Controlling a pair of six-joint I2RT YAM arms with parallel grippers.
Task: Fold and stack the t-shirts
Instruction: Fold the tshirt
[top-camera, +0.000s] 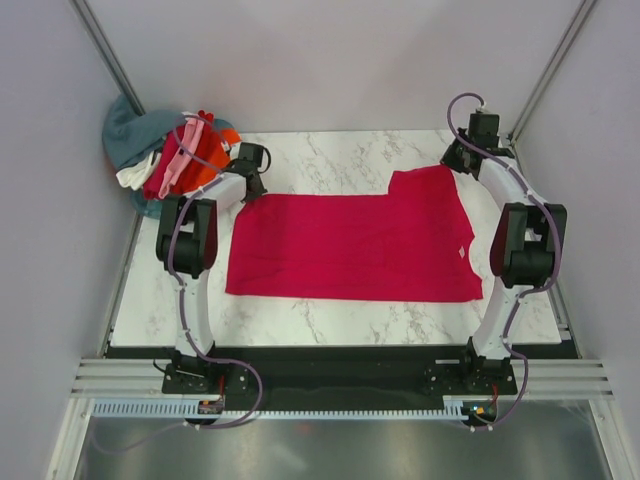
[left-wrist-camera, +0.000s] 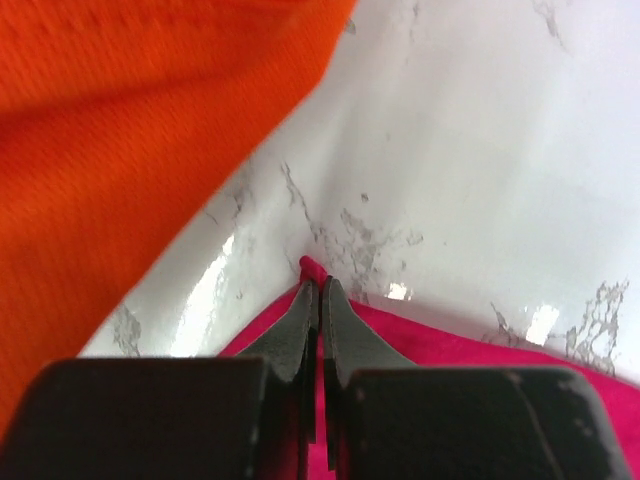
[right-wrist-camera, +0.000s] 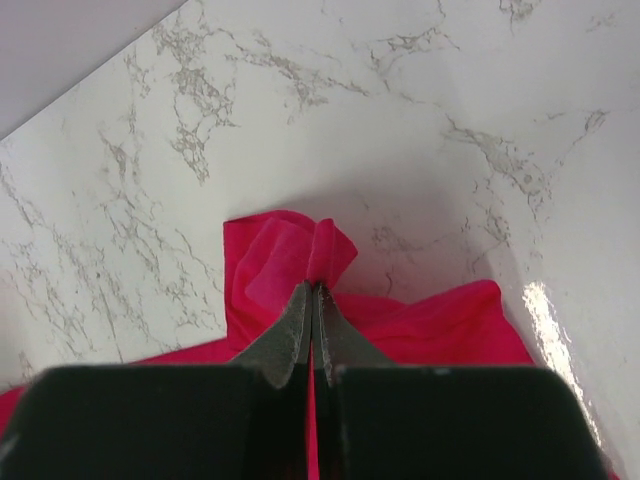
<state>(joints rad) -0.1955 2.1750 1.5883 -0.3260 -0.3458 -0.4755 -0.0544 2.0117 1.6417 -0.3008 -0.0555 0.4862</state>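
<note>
Left gripper (left-wrist-camera: 320, 287) first: we see its fingers pressed together on the very tip of a corner of the crimson t-shirt (top-camera: 350, 245), with only a sliver of cloth poking past them. Our right gripper (right-wrist-camera: 315, 290) is likewise pinched shut on the same shirt, holding a small bunched fold that stands up above its fingertips.

From above, the crimson shirt lies spread flat across the middle of the marble table (top-camera: 330, 155). Its white neck label (top-camera: 464, 252) sits at the three o'clock edge, so the hem is toward nine o'clock. We hold the far edge at both ends, the left at about ten o'clock and the right at about two o'clock. We judge this twin grip is meant to adjust that far edge, smoothing the cloth between the arms.

The unfolded t-shirts (top-camera: 175, 155) wait in a heap at ten o'clock off the table corner. The orange t-shirt (left-wrist-camera: 120, 130) hangs close beside our left fingers, so we must not snag it.
</note>
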